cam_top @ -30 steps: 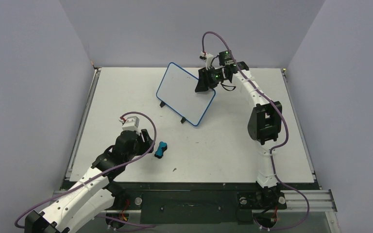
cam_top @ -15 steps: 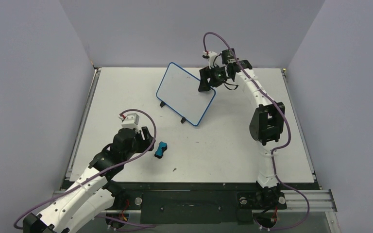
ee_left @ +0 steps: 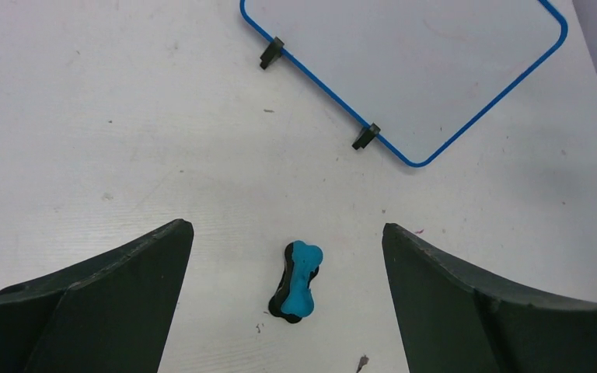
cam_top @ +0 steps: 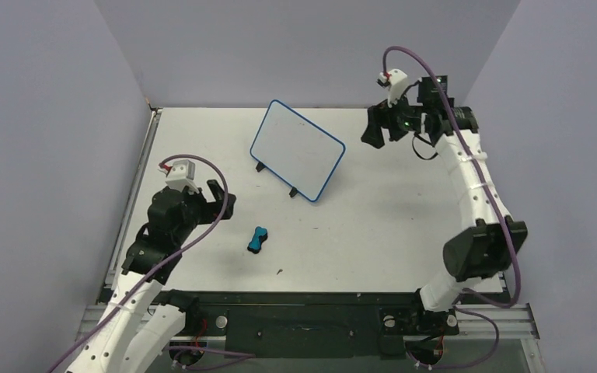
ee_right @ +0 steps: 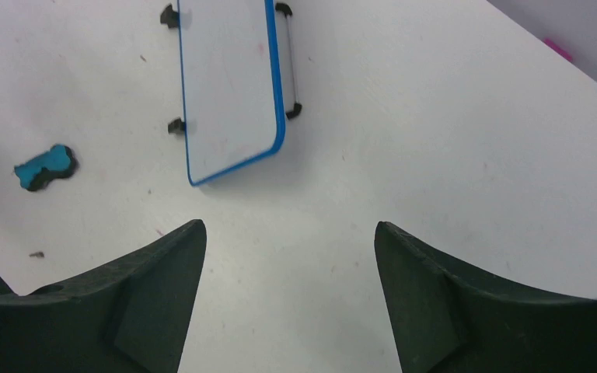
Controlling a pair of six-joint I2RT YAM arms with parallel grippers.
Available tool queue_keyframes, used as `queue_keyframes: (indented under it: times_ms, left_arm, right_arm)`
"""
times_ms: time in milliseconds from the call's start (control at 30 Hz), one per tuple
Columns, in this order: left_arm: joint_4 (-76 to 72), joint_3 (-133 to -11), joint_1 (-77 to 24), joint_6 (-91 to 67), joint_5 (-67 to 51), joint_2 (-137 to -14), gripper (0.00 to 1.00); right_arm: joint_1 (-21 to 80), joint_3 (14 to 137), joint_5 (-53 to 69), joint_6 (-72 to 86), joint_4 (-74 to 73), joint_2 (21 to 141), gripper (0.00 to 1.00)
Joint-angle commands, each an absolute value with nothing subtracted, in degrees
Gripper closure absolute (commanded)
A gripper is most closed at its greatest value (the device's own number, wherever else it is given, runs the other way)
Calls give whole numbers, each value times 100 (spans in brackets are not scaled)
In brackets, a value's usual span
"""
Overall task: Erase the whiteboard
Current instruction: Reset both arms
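The whiteboard stands tilted on its black wire stand at the middle back of the table; its blue-rimmed face looks blank. It also shows in the left wrist view and the right wrist view. A small blue-black eraser lies flat on the table in front of it, also in the left wrist view and the right wrist view. My left gripper is open and empty, raised to the left of the eraser. My right gripper is open and empty, raised to the right of the board.
The white table is bounded by grey walls on three sides and a metal rail along its left edge. Small dark specks lie near the front edge.
My right gripper has drawn away from the whiteboard's right edge, up and to the right. My left gripper has pulled back to the left, away from the eraser. The board and eraser stay put.
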State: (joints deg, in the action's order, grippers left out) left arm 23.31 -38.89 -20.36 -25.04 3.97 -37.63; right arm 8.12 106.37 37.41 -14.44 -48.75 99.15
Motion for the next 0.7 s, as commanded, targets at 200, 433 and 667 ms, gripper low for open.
queue_keyframes:
  times_ms: [200, 433, 667]
  left_arm:
    - [1978, -4823, -949, -2254, -221, -3641, 10]
    - [2220, -5173, -951, -1879, 217, -3735, 10]
    - [1969, -4597, -995, -1754, 394, -3424, 10]
  right_arm:
    - [-1361, 7491, 3936, -1581, -3979, 6542, 7]
    - [-2930, 5980, 4909, -1725, -4015, 5555, 6]
    - [-3543, 5136, 4153, -1170, -3597, 4573, 6]
